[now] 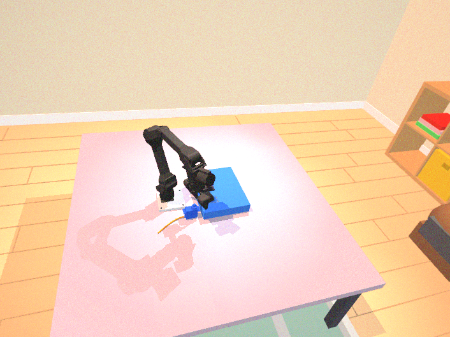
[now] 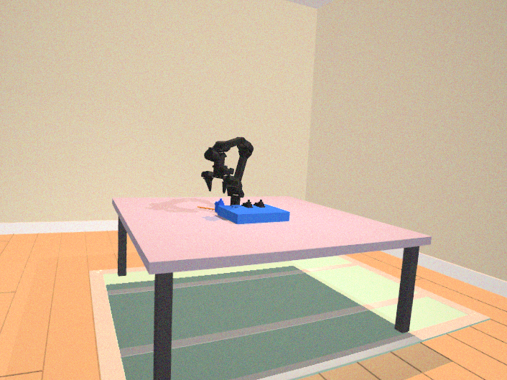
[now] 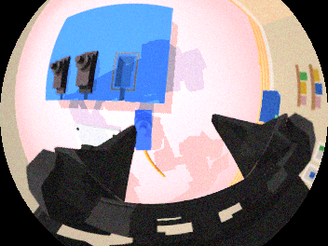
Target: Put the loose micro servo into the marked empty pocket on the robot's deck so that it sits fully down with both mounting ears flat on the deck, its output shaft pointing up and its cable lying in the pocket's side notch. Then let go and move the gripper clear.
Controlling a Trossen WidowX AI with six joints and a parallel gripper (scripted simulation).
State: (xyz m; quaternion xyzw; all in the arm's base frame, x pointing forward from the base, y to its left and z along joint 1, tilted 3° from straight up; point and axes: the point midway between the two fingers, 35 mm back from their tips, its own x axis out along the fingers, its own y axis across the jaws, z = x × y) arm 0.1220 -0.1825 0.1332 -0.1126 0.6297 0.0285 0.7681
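While you read this: your arm is folded over the near end of the deck.

End effector: your end effector (image 3: 174, 151) stands wide open with nothing between its fingers. It hangs above the bench (image 1: 262, 262), tips pointing down, over the deck's corner nearest the servo.

Micro servo: the loose micro servo (image 3: 143, 128) lies on the bench, just off the deck's edge, outside the pocket. Its orange cable (image 3: 154, 165) curves away from the deck across the bench.

Deck: the blue deck (image 3: 111, 33) sits flat on the bench beside the arm's base. Two dark servos (image 3: 73, 72) are already seated in a row along one edge.

Marked pocket: the outlined pocket (image 3: 125, 72) is the third in that row, unfilled, with its notch facing the loose servo.

Room to move: you have open bench on the cable side. The deck's edge and the seated servos bound the other side.

Bench edges: deck and servo both lie well inside them.
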